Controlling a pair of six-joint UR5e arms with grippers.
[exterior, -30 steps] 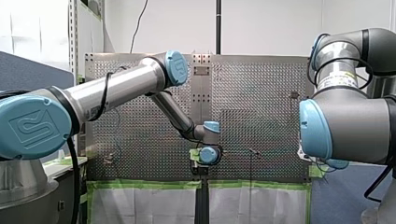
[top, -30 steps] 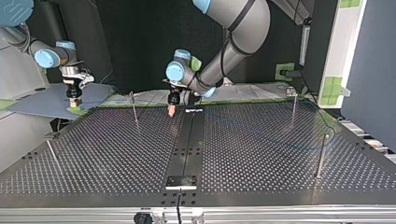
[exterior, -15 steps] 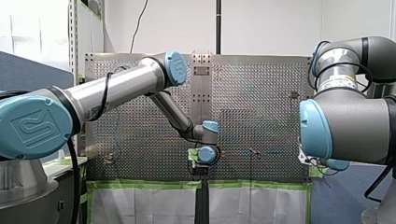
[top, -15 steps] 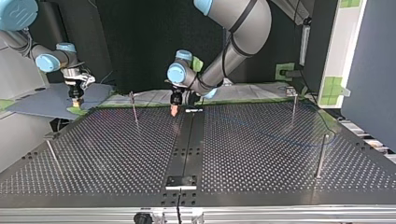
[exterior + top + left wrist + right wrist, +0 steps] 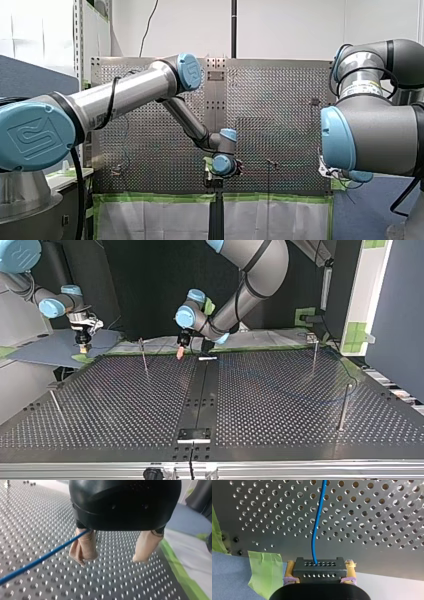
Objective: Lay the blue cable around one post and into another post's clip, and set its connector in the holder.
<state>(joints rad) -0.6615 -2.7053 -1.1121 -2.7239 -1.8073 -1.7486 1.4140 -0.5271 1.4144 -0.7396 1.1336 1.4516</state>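
Two arms are working over one wide perforated bench (image 5: 280, 405), and the coming move is turning on how the blue cable (image 5: 40, 558) is lying against my left end effector (image 5: 110, 560). In the top view that end effector is hovering near the bench's far edge, at about 12 o'clock. A thin post (image 5: 144, 356) is standing near it toward 9 o'clock and another post (image 5: 315, 357) well apart toward 3 o'clock.

From the left wrist, its beige pads (image 5: 83, 546) are standing spread and pinching nothing. The cable is crossing one pad near its root and vanishing under the end effector's black body. From there it is running away in a straight line low over the bench. Whether it is touching that pad, or passing into the gap, I cannot tell. I am judging the left arm the nearer one for guiding the cable to a post, provided its pads are closing on the cable first.

My right end effector (image 5: 320, 563) is hanging off the bench's corner, at about 10 o'clock in the top view, its yellowish pads (image 5: 350, 567) pressing together on the black connector (image 5: 319, 571). The cable is leaving the connector's holed face straight ahead of that end effector, then bending gently. It is looking thin, round, smooth and bright blue.
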